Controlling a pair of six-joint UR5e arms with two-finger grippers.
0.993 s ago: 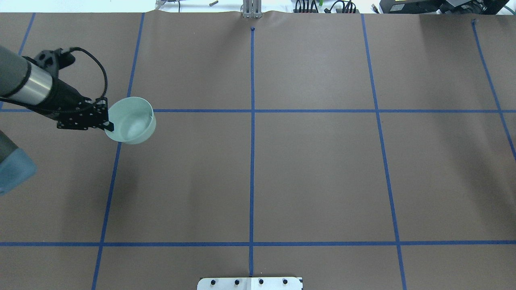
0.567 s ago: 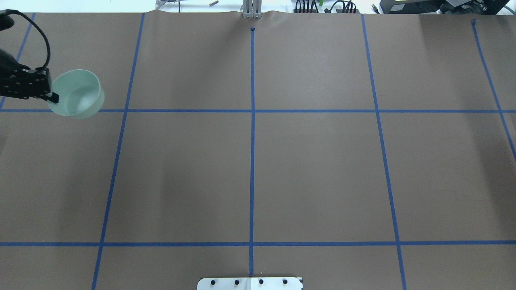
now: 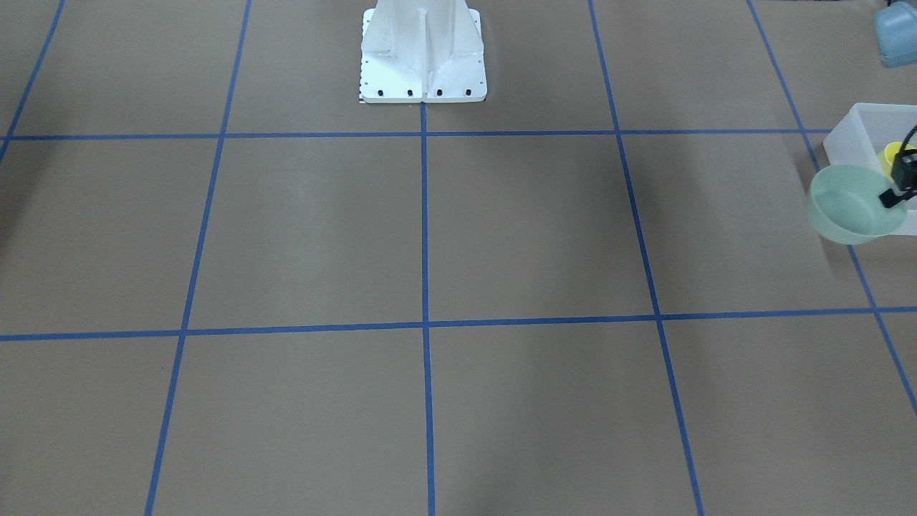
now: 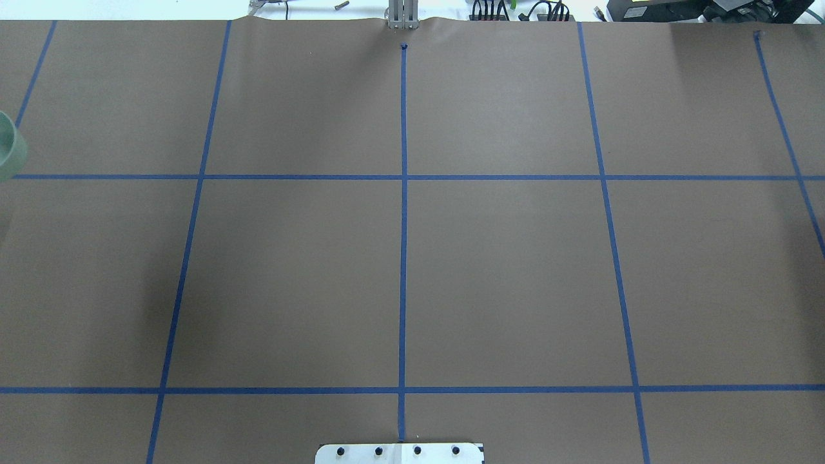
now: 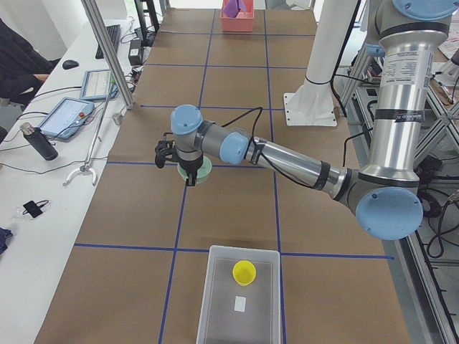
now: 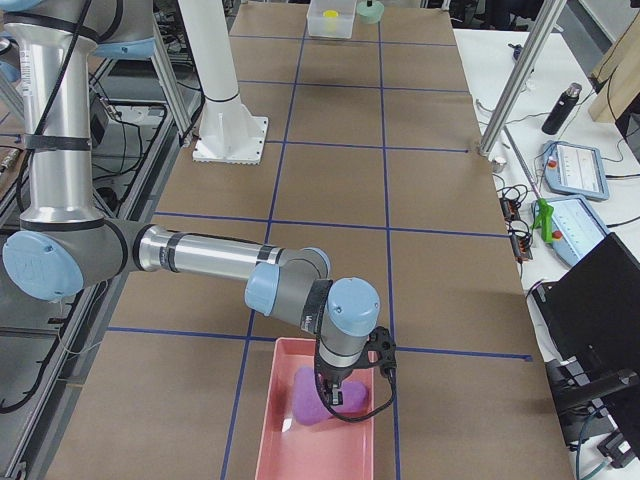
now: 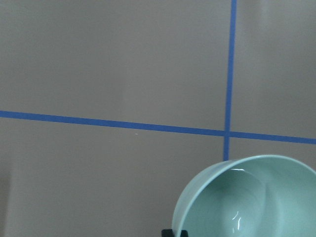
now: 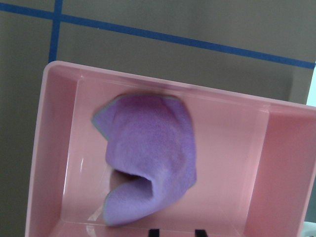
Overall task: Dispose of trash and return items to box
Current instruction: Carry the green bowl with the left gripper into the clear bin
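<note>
My left gripper (image 3: 894,197) is shut on the rim of the pale mint-green bowl (image 3: 849,204) and holds it in the air beside the box (image 3: 860,129). The yellow cup (image 3: 892,153) stands inside the box. In the exterior left view the bowl (image 5: 201,169) hangs from the gripper (image 5: 190,179), short of the box (image 5: 215,301) holding the cup (image 5: 244,272). Only the bowl's edge (image 4: 9,151) shows in the overhead view. The left wrist view shows the bowl (image 7: 252,197) from above. My right gripper (image 8: 175,232) is open above a pink tray (image 8: 59,148).
A purple cloth (image 8: 148,168) lies in the pink tray (image 6: 270,440) at the table's right end. The white robot base (image 3: 423,57) stands at the table's middle back. A small white slip (image 5: 240,304) lies in the box. Operators' devices lie on a side table (image 5: 64,118).
My left gripper has carried the bowl to the left, out of the overhead view except for the bowl's edge. The grip on the rim is unchanged.
</note>
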